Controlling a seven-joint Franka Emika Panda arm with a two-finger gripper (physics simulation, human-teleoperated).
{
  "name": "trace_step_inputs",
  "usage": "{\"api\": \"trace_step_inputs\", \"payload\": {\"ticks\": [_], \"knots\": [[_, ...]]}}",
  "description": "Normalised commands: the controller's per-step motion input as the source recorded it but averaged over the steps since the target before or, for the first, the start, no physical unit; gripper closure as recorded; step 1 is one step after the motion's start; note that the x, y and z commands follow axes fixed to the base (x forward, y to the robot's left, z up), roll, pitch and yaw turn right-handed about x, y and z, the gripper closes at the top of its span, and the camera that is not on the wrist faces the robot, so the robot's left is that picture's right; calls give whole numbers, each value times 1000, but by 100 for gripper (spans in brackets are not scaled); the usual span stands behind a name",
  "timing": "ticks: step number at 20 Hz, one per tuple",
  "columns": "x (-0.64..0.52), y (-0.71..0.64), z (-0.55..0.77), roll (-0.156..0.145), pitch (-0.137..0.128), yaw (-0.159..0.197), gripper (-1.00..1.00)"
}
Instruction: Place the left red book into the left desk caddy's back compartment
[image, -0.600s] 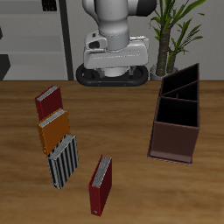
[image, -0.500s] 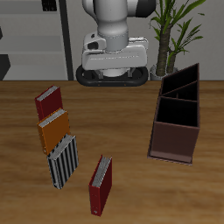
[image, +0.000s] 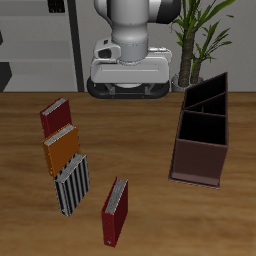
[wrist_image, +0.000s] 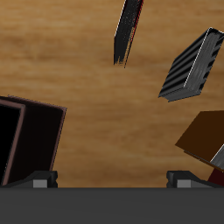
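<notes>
The left red book (image: 115, 212) is a slim crimson hardcover lying near the table's front edge; it also shows in the wrist view (wrist_image: 129, 31). The left desk caddy (image: 196, 163) is a long dark maroon box beside it, farther back. Its back compartment (image: 208, 93) is the dark end slot farthest from the front edge. One corner of the caddy shows in the wrist view (wrist_image: 45, 140). My gripper (image: 128, 88) hangs high near the robot's base, far from the book. In the wrist view the gripper (wrist_image: 112, 179) is open and empty, jaws wide apart.
A dark maroon book (image: 55, 115), an orange book (image: 61, 148) and a grey striped book (image: 71, 183) lie in a row on the side away from the caddy. The striped (wrist_image: 192, 66) and orange (wrist_image: 206, 136) books show in the wrist view. A potted plant (image: 200, 30) stands behind the caddy.
The hand has shifted very slightly near the robot's base. The books and the caddy have not moved.
</notes>
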Motion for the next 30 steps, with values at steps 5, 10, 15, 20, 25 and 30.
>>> {"api": "trace_step_inputs", "payload": {"ticks": [5, 10, 15, 20, 25, 30], "knots": [[254, 157, 19, -7, -24, -5, -100], [300, 121, 11, 26, 1, 7, -100], [238, -35, 5, 4, 0, -14, -100], [312, -105, -43, 8, 4, 1, -100], [249, -155, 65, -1, -37, -16, -100], [167, -145, 25, -14, -37, -13, -100]]}}
